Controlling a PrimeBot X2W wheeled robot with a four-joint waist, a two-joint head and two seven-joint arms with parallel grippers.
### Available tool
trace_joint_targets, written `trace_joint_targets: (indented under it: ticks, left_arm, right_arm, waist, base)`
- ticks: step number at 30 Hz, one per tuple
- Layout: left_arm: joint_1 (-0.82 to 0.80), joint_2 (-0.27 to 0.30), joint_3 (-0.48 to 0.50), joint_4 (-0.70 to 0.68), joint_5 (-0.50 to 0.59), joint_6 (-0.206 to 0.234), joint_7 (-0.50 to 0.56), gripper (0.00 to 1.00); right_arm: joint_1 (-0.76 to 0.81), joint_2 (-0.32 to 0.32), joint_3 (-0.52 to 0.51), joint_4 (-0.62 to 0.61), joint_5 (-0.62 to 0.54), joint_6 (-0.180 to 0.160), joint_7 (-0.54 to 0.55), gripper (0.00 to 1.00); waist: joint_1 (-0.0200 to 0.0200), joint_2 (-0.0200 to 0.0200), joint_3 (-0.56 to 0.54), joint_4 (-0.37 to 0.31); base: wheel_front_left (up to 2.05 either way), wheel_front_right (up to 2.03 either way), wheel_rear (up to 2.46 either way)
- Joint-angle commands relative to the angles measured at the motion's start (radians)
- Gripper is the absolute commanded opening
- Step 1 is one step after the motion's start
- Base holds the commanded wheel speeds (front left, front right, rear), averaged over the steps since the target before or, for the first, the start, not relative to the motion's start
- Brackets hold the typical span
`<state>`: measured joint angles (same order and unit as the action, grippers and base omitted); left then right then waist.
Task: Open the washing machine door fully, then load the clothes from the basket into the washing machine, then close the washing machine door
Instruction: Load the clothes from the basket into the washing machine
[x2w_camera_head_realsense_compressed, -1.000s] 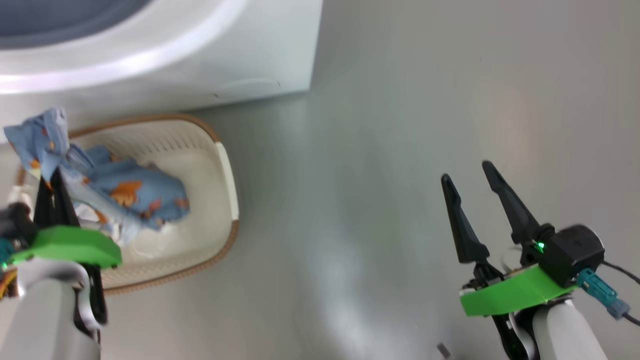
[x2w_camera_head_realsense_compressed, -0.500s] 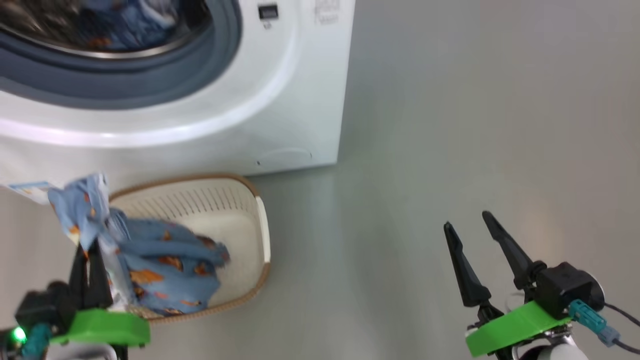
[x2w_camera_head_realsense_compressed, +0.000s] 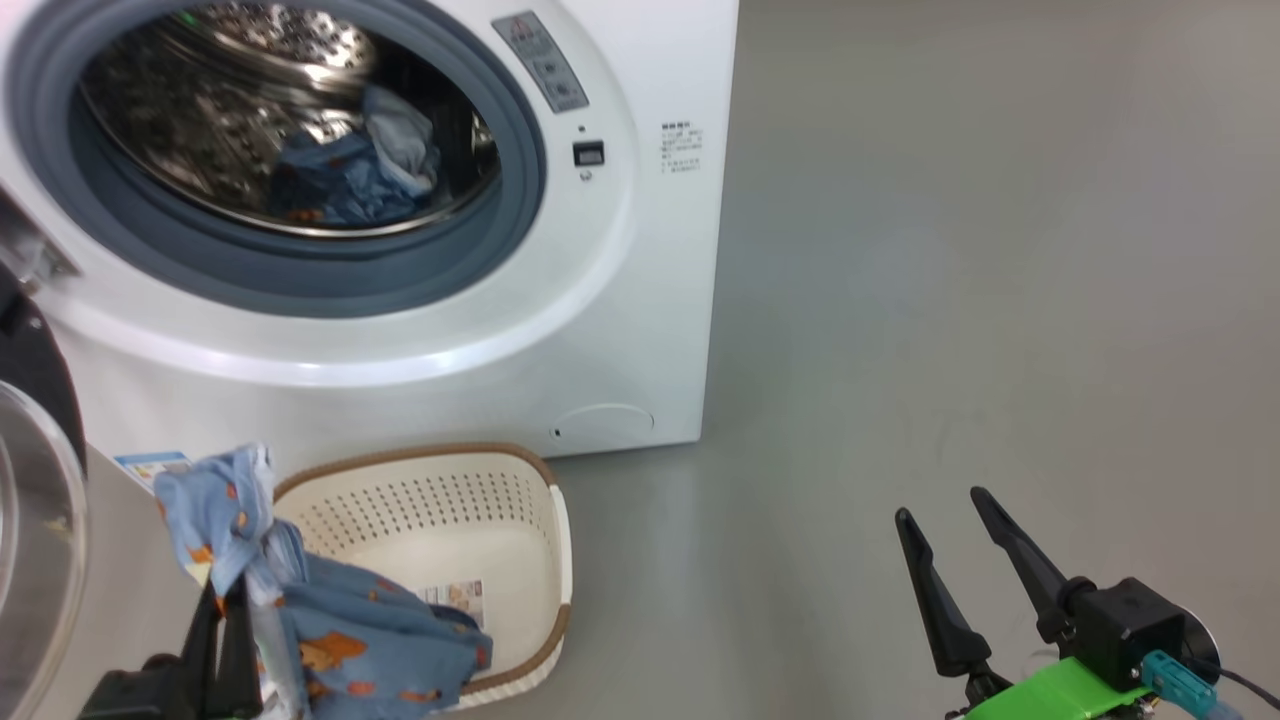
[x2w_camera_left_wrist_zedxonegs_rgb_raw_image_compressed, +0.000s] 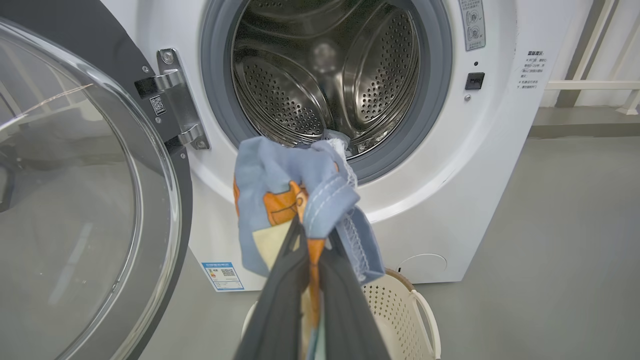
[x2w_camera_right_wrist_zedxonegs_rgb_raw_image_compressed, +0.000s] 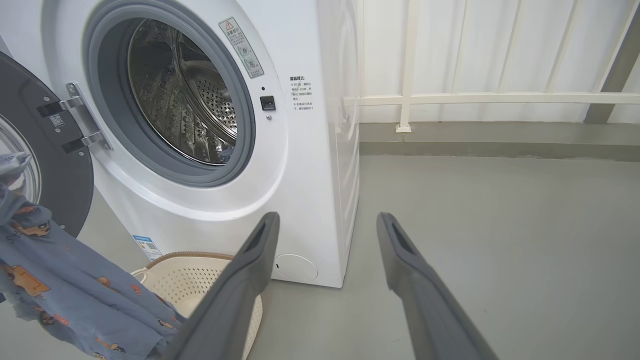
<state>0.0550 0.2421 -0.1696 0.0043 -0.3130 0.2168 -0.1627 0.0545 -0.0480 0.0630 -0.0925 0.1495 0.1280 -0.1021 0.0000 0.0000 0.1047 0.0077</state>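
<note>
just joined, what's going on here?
Mid-load. The left gripper is shut on the clothes, blue bear-print fabric hanging over the basket in front of the washing machine. The door is swung open to the left, and a blue garment already lies in the drum. The right gripper is open and empty over the floor, off to the right.

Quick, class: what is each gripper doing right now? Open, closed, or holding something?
Left gripper: closed on the clothes.
Right gripper: open, holding nothing.
</note>
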Motion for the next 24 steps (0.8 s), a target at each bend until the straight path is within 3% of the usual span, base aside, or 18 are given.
trace_joint_targets:
  ticks: [1, 24]
  left_arm:
    - [-0.009, 0.027, 0.032, -0.043, 0.01, 0.009, 0.004, 0.0]
    - [0.041, 0.033, 0.018, -0.094, -0.009, 0.024, 0.03, 0.0]
  right_arm:
    - [0.001, -0.002, 0.024, -0.036, -0.007, 0.003, 0.004, 1.0]
    - [0.046, -0.002, 0.013, -0.075, -0.002, 0.003, 0.031, 1.0]
  waist:
    - [0.0, 0.0, -0.035, 0.011]
    - [0.0, 0.0, -0.07, 0.013]
  base:
    - [0.0, 0.0, 0.0]
    - [0.0, 0.0, 0.0]
